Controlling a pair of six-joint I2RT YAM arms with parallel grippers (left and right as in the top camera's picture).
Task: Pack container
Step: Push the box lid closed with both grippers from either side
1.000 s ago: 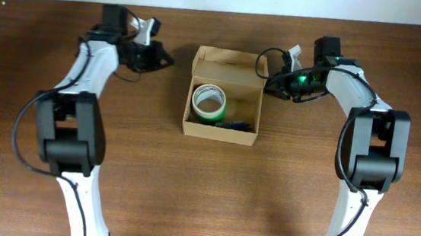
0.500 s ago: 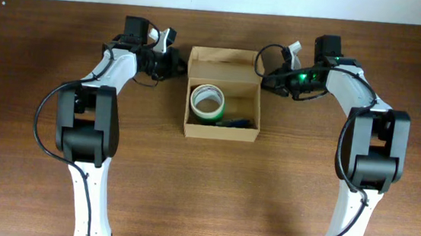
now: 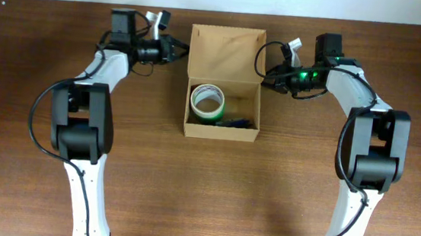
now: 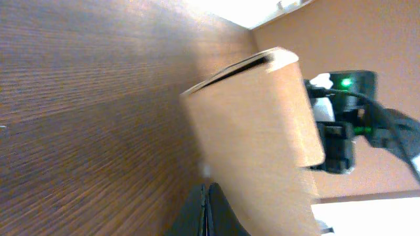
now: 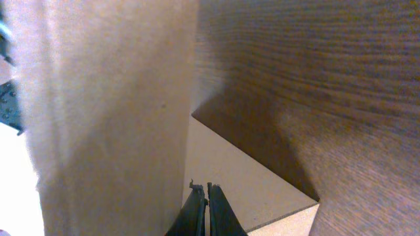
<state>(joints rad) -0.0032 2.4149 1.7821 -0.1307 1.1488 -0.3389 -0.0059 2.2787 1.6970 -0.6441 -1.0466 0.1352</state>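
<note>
The container (image 3: 220, 131), a tan cardboard box, sits open at mid-table with its lid flap (image 3: 227, 51) raised at the far side. Inside lie a white-and-green tape roll (image 3: 208, 101) and a small dark object (image 3: 234, 123). My left gripper (image 3: 181, 52) is shut, its tips against the flap's left edge. In the left wrist view the shut left gripper (image 4: 207, 194) rests beside the flap (image 4: 262, 131). My right gripper (image 3: 265, 77) is shut at the box's right wall. In the right wrist view it (image 5: 203, 190) sits next to the cardboard wall (image 5: 111, 118), holding nothing that I can see.
The brown wooden table (image 3: 325, 204) stretches around the box. Its far edge meets a pale wall just behind the flap. Both arms reach in from the near side, one on each flank of the box.
My left gripper moved right to the box's lid. The flap now reaches farther back than before. The box has straightened slightly. The right gripper stayed put.
</note>
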